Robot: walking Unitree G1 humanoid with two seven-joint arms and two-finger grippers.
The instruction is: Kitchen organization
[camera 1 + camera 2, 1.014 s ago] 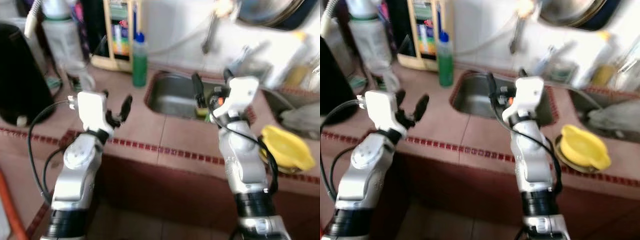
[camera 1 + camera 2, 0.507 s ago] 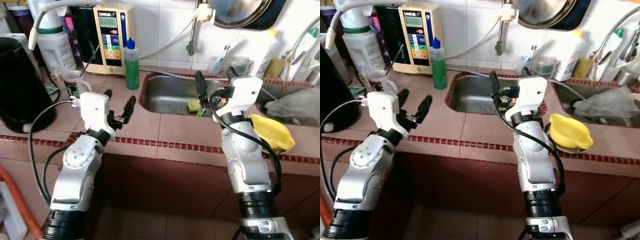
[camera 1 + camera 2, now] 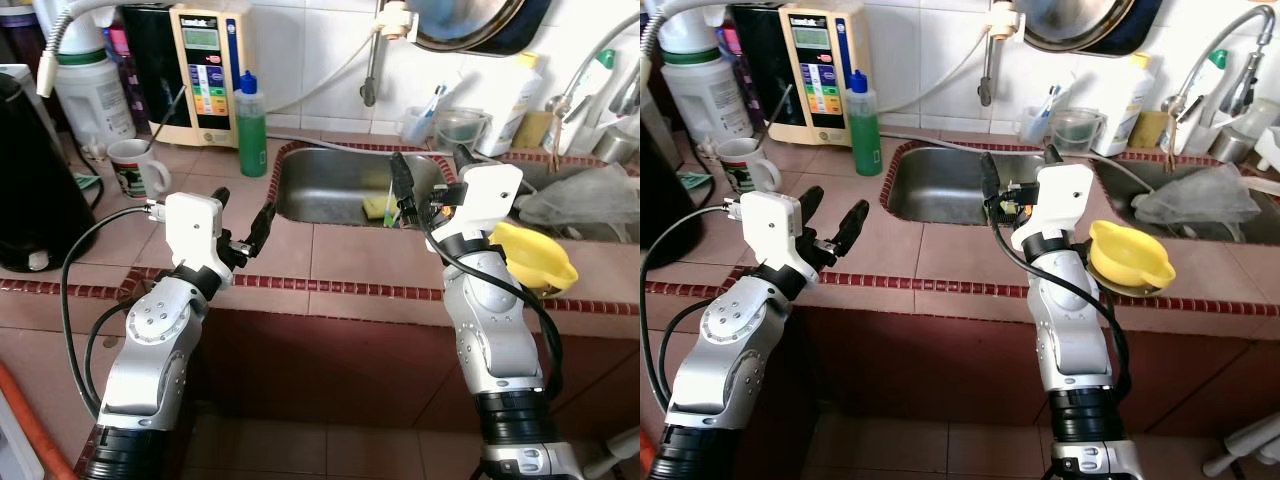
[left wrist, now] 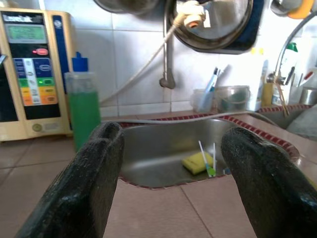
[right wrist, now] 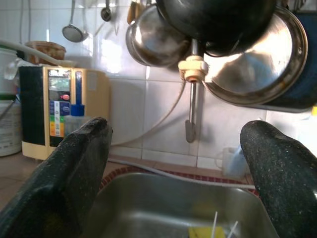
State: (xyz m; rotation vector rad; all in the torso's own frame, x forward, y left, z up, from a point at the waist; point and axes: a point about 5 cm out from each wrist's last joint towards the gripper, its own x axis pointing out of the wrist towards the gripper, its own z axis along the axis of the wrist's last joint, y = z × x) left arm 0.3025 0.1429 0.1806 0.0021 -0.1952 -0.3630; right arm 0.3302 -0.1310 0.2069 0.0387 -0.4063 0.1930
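Over the tiled counter (image 3: pixel 340 260) my left gripper (image 3: pixel 243 205) is held open and empty, pointing toward the steel sink (image 3: pixel 330 190). My right gripper (image 3: pixel 430 165) hovers open and empty at the sink's front right rim. A yellow sponge (image 3: pixel 378 207) lies in the sink beside two thin white sticks (image 4: pixel 208 158). The left wrist view frames the sponge (image 4: pixel 198 162) between its black fingers (image 4: pixel 94 173). A green soap bottle (image 3: pixel 251 125) stands at the sink's back left corner, and a white mug (image 3: pixel 133 168) sits left of it.
A black kettle (image 3: pixel 35 180) stands at the far left and a beige water unit (image 3: pixel 205 70) against the wall. A yellow bowl (image 3: pixel 535 257) rests on the counter by my right arm. A second sink at the right holds a plastic bag (image 3: pixel 585 195). Pans (image 5: pixel 223 49) hang above the tap.
The whole picture has shifted and gone from blurred to sharp, so the camera moved. Both arms hold about the same pose, fingers still open.
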